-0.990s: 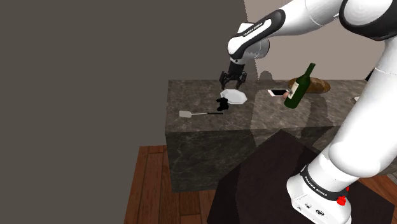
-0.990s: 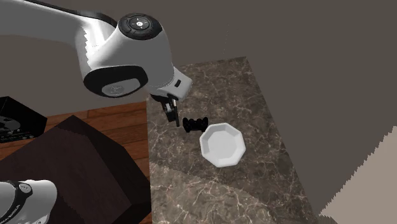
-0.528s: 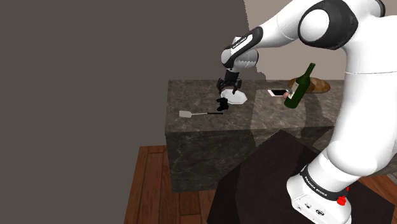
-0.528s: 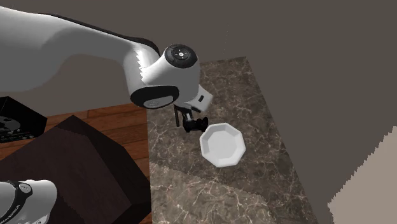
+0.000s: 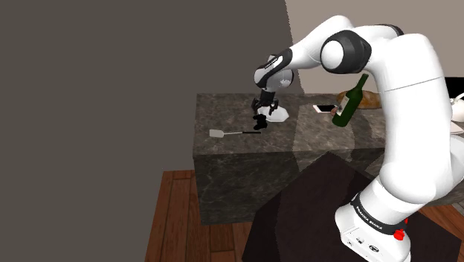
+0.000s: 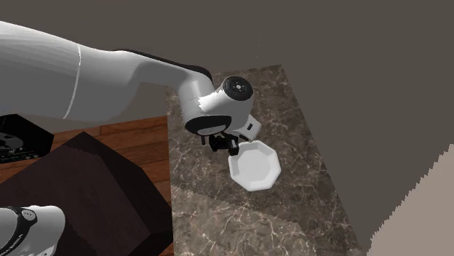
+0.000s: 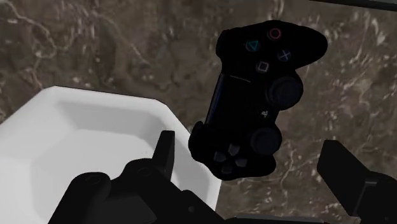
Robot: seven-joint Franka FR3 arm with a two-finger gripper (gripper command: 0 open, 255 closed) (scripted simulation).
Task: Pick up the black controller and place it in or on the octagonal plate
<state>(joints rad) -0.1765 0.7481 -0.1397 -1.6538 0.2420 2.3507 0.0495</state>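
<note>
Room: a dark grey wall (image 5: 111, 74) rose behind the work surface, a paler wall (image 5: 301, 15) stood toward the shoulder view's right, and a brown plank floor (image 5: 178, 216) lay below.
Counter: a block of dark stone with pale veins (image 6: 291, 211) carried everything on its flat top.
Stand: a dark box (image 5: 312, 208) sat at the shoulder view's lower right, with the robot's base on it.
Arm: the white arm (image 5: 409, 112) arched up and over toward the shoulder view's left, and its wrist bent down over the counter top.
Gripper: the black gripper (image 7: 248, 145) hung low above the counter, pointing down at the controller, with its jaws wide.
Fingers: the two fingers (image 7: 347, 175) stood far apart, one on each side of the controller, and neither was seen pressing on it.
Controller: the black controller (image 7: 261, 95) lay face up on the stone, its sticks and buttons showing, just beside the plate's rim. I could not tell whether it touched the rim.
Plate: the white octagonal plate (image 7: 83, 140) rested flat on the counter with nothing in it, next to the finger on that side.
Spatula: a dark-handled spatula with a white head (image 5: 223, 134) lay near the counter's front edge.
Bottle: a green wine bottle (image 5: 349, 100) stood tilted, well apart from the plate, toward the shoulder view's right.
Phone: a pale phone (image 5: 323, 109) lay flat just beside the bottle.
Loaf: a brown loaf-shaped thing (image 5: 373, 99) lay behind the bottle.
</note>
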